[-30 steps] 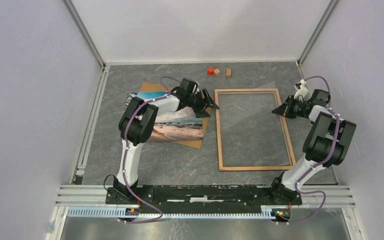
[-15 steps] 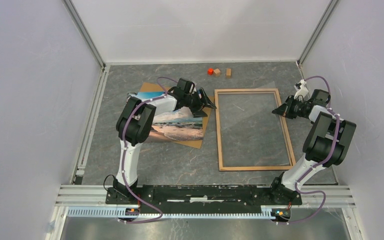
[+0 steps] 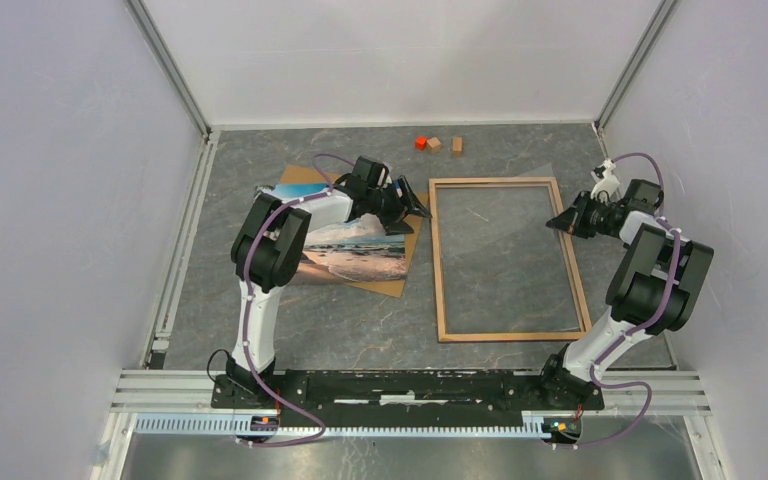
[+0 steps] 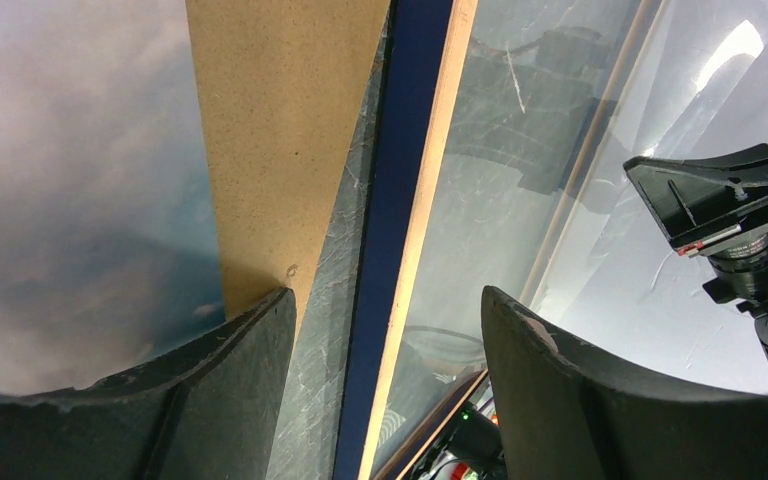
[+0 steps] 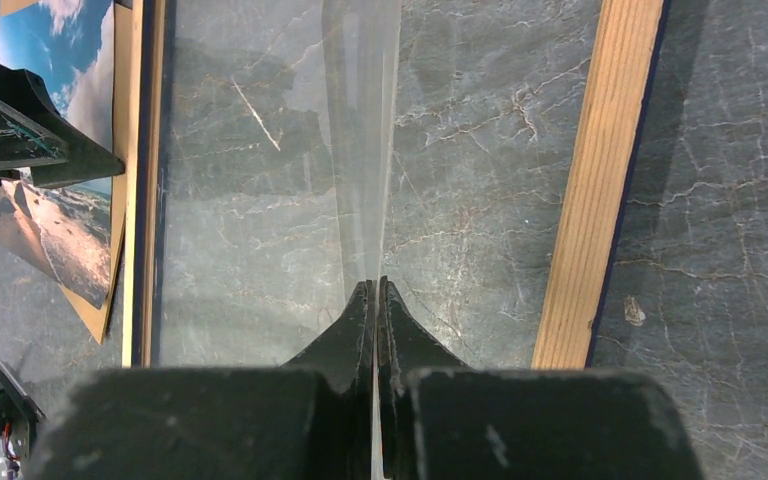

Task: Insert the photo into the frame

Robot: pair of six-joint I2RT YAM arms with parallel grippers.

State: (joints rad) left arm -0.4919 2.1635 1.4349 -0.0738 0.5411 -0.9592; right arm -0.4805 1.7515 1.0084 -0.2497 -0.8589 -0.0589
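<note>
The photo (image 3: 355,250), a beach print, lies on a brown backing board (image 3: 392,285) left of centre. The frame (image 3: 505,335) lies flat to its right, light wood up, with a dark blue outer edge (image 4: 400,150). My left gripper (image 3: 418,203) is open and empty; in the left wrist view its jaws (image 4: 385,300) straddle the frame's left rail, with the board (image 4: 280,120) and photo (image 4: 70,180) at the left. My right gripper (image 3: 557,224) is shut on the edge of a clear sheet (image 5: 360,150), held tilted over the frame's opening near the right rail (image 5: 600,180).
A red block (image 3: 421,143) and two wooden blocks (image 3: 435,144) sit at the far edge of the grey table. White walls with metal posts close in both sides. The arm bases stand on a rail at the near edge.
My left gripper has drawn back a little to the left, over the frame's left rail. My right gripper has shifted slightly with the clear sheet.
</note>
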